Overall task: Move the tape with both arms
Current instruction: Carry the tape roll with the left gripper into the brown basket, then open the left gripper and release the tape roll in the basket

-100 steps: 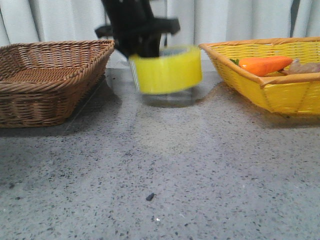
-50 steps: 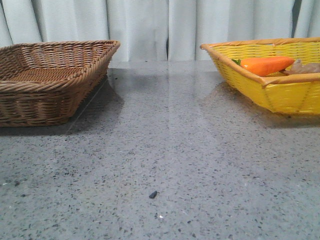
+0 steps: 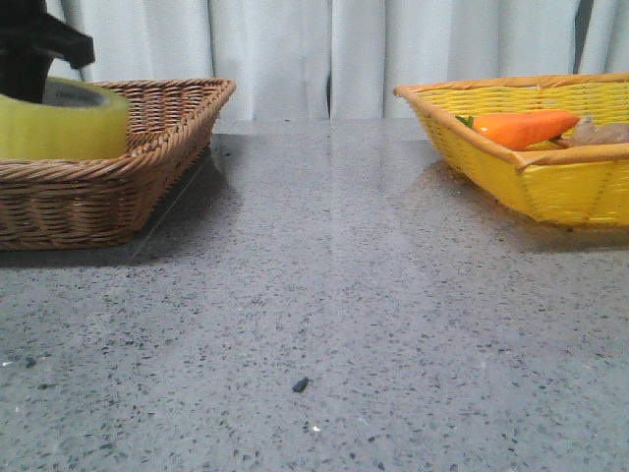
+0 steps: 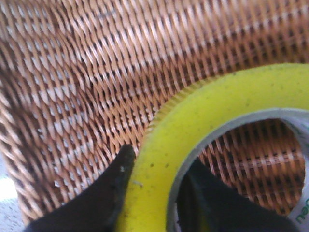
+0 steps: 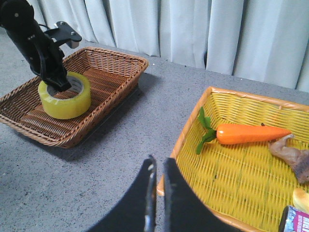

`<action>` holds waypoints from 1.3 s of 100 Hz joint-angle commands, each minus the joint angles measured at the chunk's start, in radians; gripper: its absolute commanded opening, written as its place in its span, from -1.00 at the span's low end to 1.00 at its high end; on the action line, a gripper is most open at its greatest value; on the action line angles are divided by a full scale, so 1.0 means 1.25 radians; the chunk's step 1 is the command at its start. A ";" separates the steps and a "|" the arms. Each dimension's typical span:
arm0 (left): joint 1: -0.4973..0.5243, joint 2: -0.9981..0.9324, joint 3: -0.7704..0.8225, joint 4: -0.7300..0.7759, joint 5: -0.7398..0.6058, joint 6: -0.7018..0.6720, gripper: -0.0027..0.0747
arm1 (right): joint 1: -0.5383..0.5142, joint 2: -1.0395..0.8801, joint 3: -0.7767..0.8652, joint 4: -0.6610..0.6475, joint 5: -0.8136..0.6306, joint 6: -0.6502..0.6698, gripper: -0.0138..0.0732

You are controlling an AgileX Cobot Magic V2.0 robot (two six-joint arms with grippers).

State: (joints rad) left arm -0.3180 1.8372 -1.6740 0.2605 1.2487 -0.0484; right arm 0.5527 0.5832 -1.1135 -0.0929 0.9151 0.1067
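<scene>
The tape point(image 3: 64, 123), a wide yellow roll with a pale core, is inside the brown wicker basket point(image 3: 147, 187) at the left; the basket rim hides its bottom. My left gripper point(image 3: 29, 49) is shut on the roll's wall. In the left wrist view one finger point(image 4: 113, 183) is outside the tape point(image 4: 193, 121) and the other is inside the core. The right wrist view shows the tape point(image 5: 64, 99) in the basket point(image 5: 111, 92) with the left gripper point(image 5: 55, 79) on it. My right gripper point(image 5: 159, 166) is shut and empty, above the table by the yellow basket's near corner.
A yellow basket point(image 3: 550, 187) at the right holds an orange carrot point(image 3: 521, 128) and other items; the right wrist view shows the carrot point(image 5: 251, 134) and a crumpled brown piece point(image 5: 292, 154). A small dark speck point(image 3: 300, 384) lies on the grey table. Curtains hang behind.
One second ago a black gripper held the tape above the table's middle. Half a second ago neither showed. Now the tape is in the brown basket at the left, held by my left gripper.
</scene>
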 commanded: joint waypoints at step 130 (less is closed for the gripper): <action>-0.063 -1.470 0.968 -0.072 -0.638 0.044 -0.98 | -0.003 -0.405 0.445 -0.146 -0.335 -0.001 -0.79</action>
State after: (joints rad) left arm -0.3886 -0.0070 -0.4434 0.1492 0.5079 0.0195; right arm 0.5527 0.0604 -0.5550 -0.2551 0.5741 0.1067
